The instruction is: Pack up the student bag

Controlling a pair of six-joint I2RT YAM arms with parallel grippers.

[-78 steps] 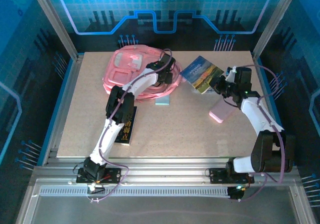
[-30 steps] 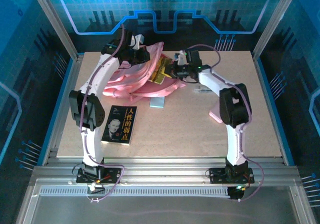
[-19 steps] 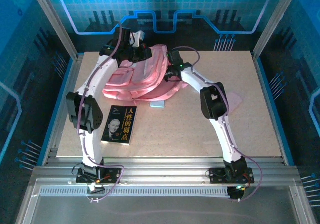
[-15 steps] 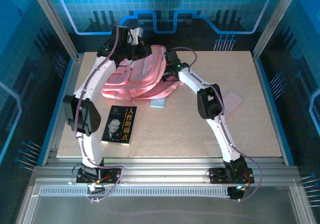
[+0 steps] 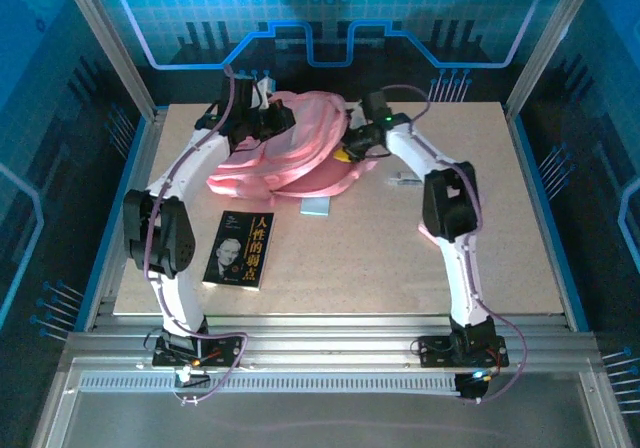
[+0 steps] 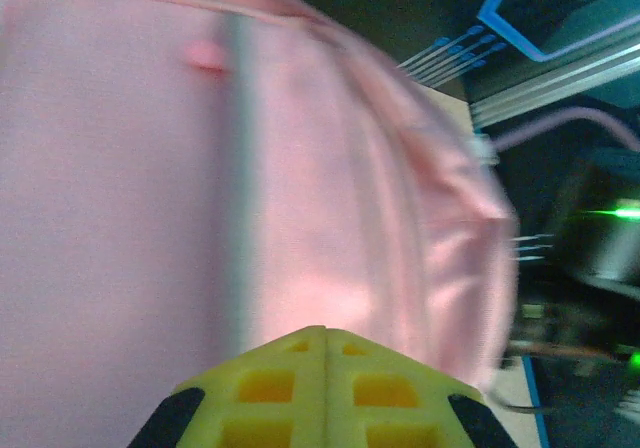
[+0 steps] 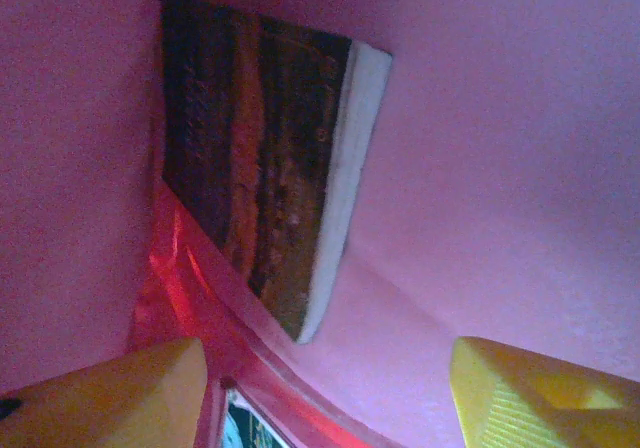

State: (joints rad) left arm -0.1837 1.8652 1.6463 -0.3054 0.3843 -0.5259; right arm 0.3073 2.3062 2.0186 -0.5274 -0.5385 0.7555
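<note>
Surrounding the spread right pincer (image 7: 330, 408), student bag (image 7: 520, 118), book (image 7: 260, 168) inside ahead.

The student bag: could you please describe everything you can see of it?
The student bag is soft pink fabric, slumped and creased at the far middle of the table. The left pincer is shut on its fabric at the far-left top, holding that edge up. The open right pincer sits at its mouth on the right, where a book lies inside against the pink lining.

The right tool (image 7: 325, 373) has let go, jaws parted, leaving the book (image 7: 260, 178) inside the student bag (image 5: 300, 146).
</note>
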